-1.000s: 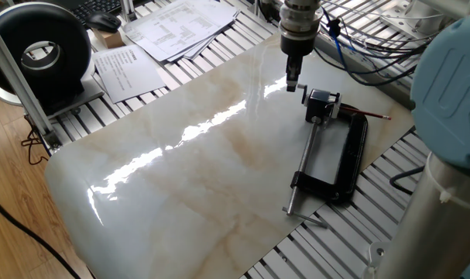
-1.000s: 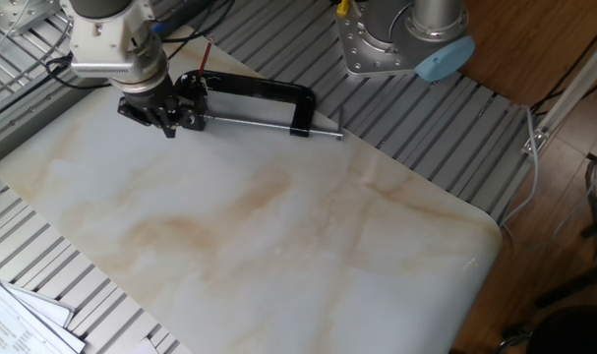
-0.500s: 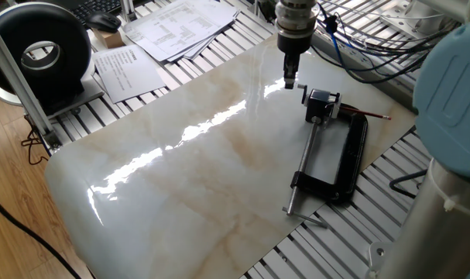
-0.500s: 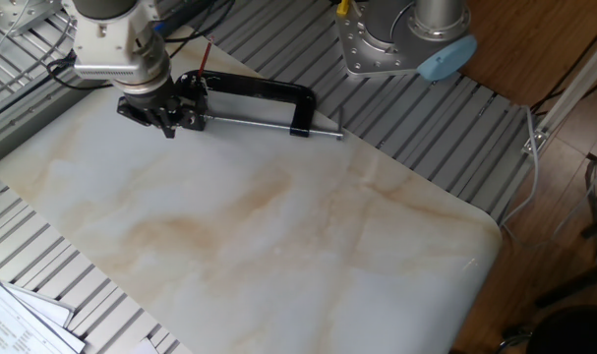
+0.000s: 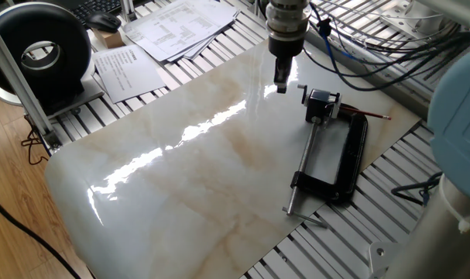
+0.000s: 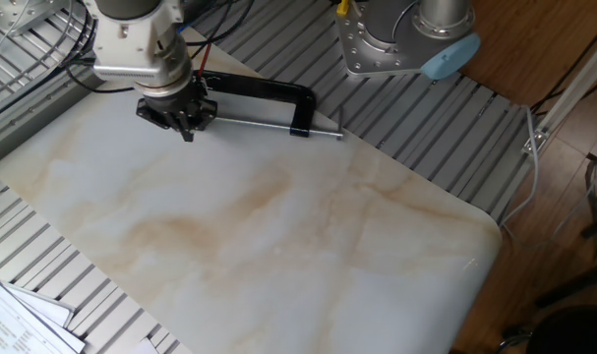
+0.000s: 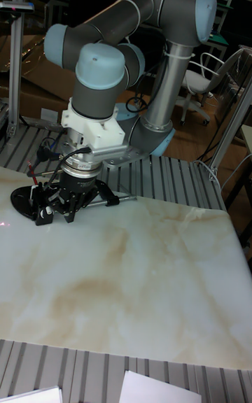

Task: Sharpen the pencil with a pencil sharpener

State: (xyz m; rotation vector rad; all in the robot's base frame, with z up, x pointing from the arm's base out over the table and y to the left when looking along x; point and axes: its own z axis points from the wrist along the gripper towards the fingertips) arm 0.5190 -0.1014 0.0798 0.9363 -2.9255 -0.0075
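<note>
The pencil sharpener (image 5: 320, 104) is a small black-and-silver block at the head of the clamp's steel screw rod (image 5: 302, 172). The thin red-brown pencil (image 5: 365, 114) lies just behind it, along the far end of the black clamp frame (image 5: 349, 159). My gripper (image 5: 281, 85) hangs just over the marble board, a short way left of the sharpener and not touching it. Its fingers come to a point, shut with nothing between them. In the other fixed view my gripper (image 6: 187, 128) covers the sharpener. The pencil (image 6: 202, 55) shows behind it. The tall view shows my gripper (image 7: 65, 215) beside the clamp.
The clamp frame (image 6: 262, 90) and its rod take up the board's edge near the robot base (image 6: 401, 39). Cables (image 5: 358, 62) trail behind the gripper. Papers (image 5: 173, 27) and a black round device (image 5: 41, 54) sit off the board's far-left side.
My gripper has shifted sideways away from the sharpener, along the board's edge, and stays shut. The sharpener, pencil and clamp have not moved.
</note>
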